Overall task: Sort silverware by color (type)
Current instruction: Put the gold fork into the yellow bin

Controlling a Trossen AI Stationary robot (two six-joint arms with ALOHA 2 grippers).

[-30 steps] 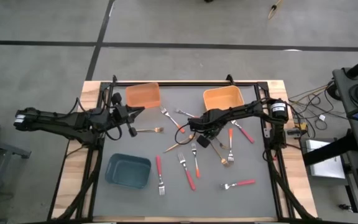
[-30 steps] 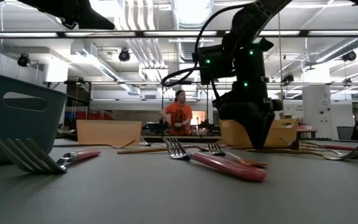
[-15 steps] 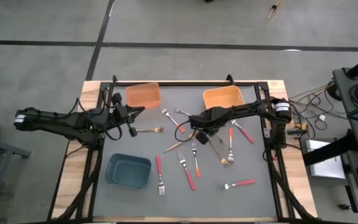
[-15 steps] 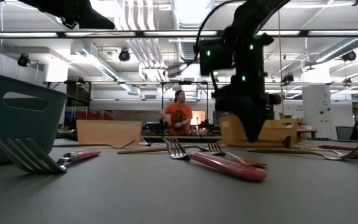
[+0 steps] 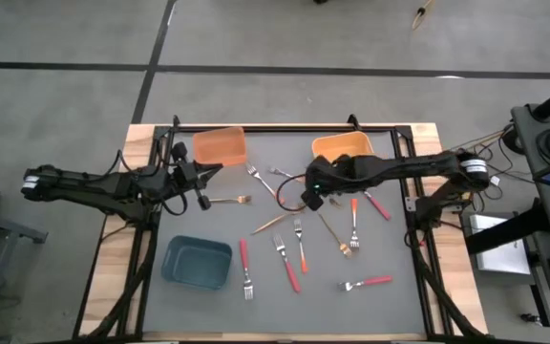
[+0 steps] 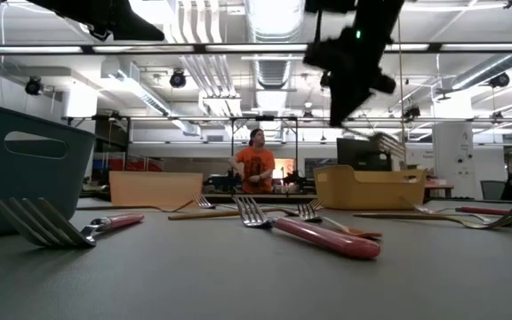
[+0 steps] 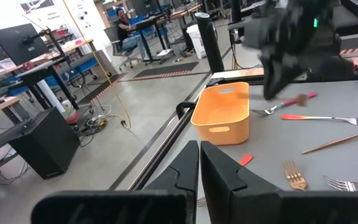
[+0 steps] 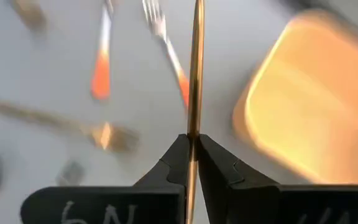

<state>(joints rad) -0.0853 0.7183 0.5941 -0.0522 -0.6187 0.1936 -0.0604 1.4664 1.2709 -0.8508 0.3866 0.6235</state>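
A gold fork [image 8: 195, 74] is pinched between the closed fingers of the right gripper [image 5: 310, 200], its long axis running straight out past the fingertips, tines [image 6: 388, 144] hanging below the gripper in the low view — clear of the table. Since a second ago the gripper has been raised from the forks [image 5: 299, 247] on the mat and drawn toward the yellow-orange bin [image 5: 345, 147] just beside it. The left gripper [image 5: 202, 202] is held shut and empty
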